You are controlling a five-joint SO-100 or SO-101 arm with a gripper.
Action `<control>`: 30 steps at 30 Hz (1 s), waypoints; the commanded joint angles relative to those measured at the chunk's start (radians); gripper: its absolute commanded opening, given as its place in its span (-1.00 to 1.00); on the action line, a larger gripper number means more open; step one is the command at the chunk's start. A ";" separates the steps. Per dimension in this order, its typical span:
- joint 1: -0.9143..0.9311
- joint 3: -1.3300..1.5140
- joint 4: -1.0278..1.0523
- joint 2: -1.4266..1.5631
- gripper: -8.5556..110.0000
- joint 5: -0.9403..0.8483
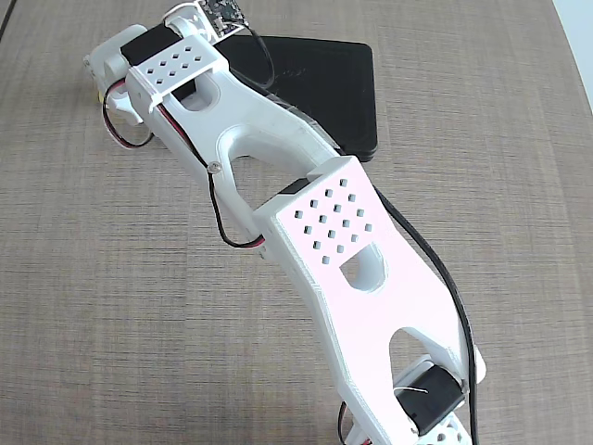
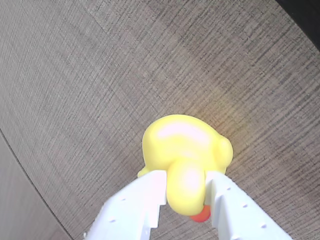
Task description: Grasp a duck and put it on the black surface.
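Note:
In the wrist view, my gripper (image 2: pixel 185 182) is shut on the duck (image 2: pixel 182 142), a small yellow rubber duck. Its head sits between the two white fingers (image 2: pixel 142 200) and its red-orange beak (image 2: pixel 200 216) shows at the bottom. The duck's body hangs over the wood-grain table; I cannot tell whether it touches. In the fixed view, the black surface (image 1: pixel 324 83) lies flat at the top middle. My arm (image 1: pixel 334 232) reaches across its left part to the upper left, where the gripper end (image 1: pixel 107 65) is mostly hidden. A dark corner, likely the black surface (image 2: pixel 305 15), shows at the wrist view's top right.
The brown wood-grain table (image 1: pixel 93 278) stretches around the arm. Red and black cables (image 1: pixel 222 222) hang along the arm. A lighter strip (image 2: pixel 20 200) runs along the wrist view's lower left.

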 commanded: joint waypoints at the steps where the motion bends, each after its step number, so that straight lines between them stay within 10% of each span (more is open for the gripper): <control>1: 0.025 -0.021 0.009 0.143 -0.77 0.006; 30: 0.307 0.377 0.279 0.752 -0.77 0.002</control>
